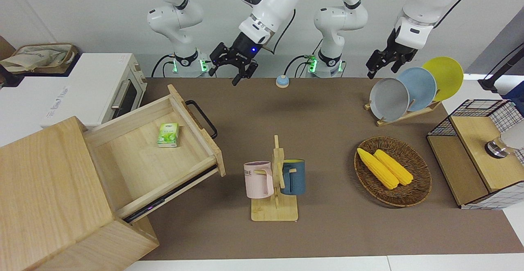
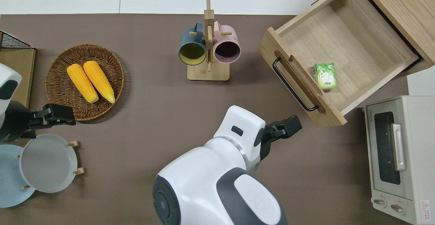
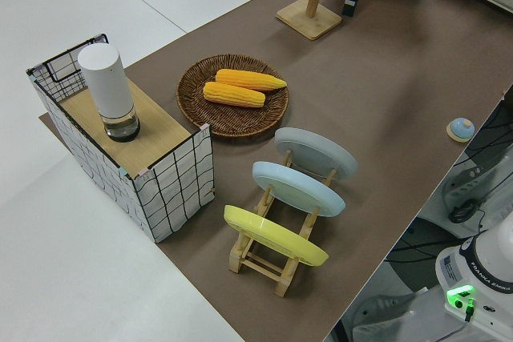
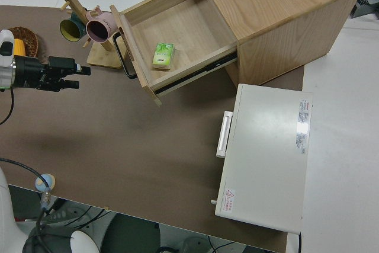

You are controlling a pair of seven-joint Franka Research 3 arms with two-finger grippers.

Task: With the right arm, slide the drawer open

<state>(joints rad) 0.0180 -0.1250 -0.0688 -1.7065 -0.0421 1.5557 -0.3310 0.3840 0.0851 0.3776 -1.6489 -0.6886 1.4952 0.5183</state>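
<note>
The light-wood drawer (image 1: 135,156) (image 2: 346,38) (image 4: 177,28) stands pulled far out of its large wooden box (image 1: 45,197), at the right arm's end of the table. Its black bar handle (image 1: 201,118) (image 2: 294,85) (image 4: 123,56) is free. A small green packet (image 1: 168,134) (image 2: 325,75) lies inside, close to the drawer front. My right gripper (image 1: 224,75) (image 2: 293,125) (image 4: 76,77) hangs open and empty over bare table mat, apart from the handle and on the robots' side of it. The left arm is parked, its gripper (image 1: 381,69) (image 2: 59,115) open.
A white toaster oven (image 1: 94,91) (image 2: 397,153) stands beside the drawer, nearer to the robots. Mid-table is a mug rack (image 1: 275,181) with two mugs. A corn basket (image 1: 392,170), plate rack (image 1: 409,91) and wire-mesh box (image 1: 479,152) fill the left arm's end. A small bell (image 1: 282,81) sits near the arm bases.
</note>
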